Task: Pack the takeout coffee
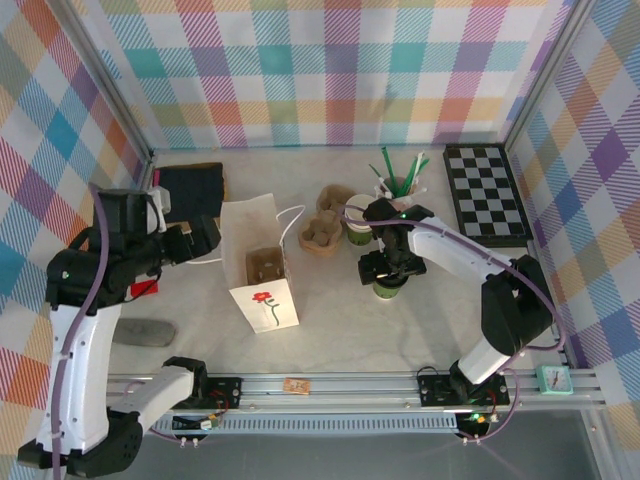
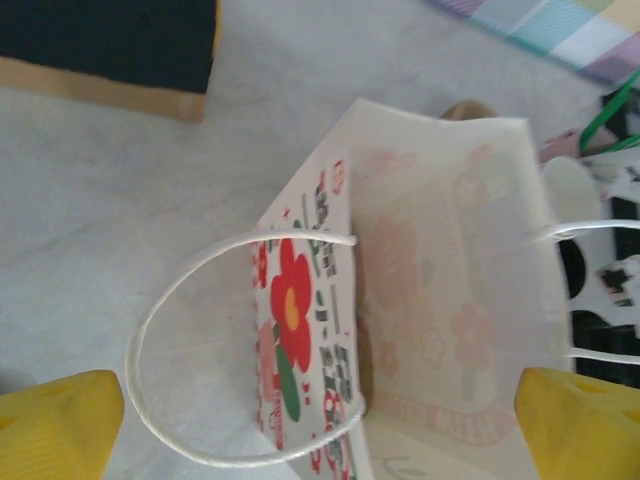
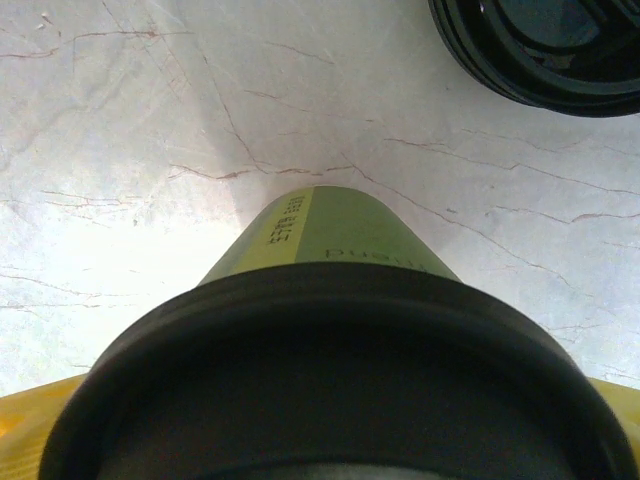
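The takeout coffee stands right of the middle of the counter, about halfway between its near and far edges. The right gripper sits over it from above. In the right wrist view its yellow fingers come out on both sides from under the black lid, spread wide open. The contact itself is hidden by the lid, so I cannot tell if the cup is gripped, and I cannot tell if the base is off the counter. For this step, close the gripper on the cup and lift straight up until the cup is higher than the mouth of the paper bag, which stands left of the middle. Hold the cup upright and squeeze only lightly, because a paper wall dents and the lid can pop off. Aim for a free pocket of the cardboard carrier inside the bag. The left gripper is wide open beside the bag and holds nothing; one string handle loops between its fingertips.
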### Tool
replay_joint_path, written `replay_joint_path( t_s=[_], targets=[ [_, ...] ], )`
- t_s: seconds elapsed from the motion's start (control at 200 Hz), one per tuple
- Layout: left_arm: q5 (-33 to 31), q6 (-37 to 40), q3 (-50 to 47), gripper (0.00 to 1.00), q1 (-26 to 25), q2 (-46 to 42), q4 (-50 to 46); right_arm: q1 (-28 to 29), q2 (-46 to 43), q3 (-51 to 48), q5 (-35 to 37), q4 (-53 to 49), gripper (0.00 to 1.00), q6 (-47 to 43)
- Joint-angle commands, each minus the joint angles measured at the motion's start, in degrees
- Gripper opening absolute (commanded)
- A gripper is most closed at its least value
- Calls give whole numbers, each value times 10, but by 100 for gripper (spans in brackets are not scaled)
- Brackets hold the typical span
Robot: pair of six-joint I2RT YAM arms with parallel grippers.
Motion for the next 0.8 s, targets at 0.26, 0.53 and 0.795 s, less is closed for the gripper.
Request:
replay_joint_path(
  t_s=[0.26,0.53,0.795],
  targets=[
    [57,-70,-140,100,-27,-79,7,3,10,-24,3,31,99,3],
    [34,-89,-157,99,-59,-78,29,3,12,-52,1,54,99,14],
    [30,-92,-175,87,-72,-66,52,3,23,-50,-1,58,92,15]
  ],
)
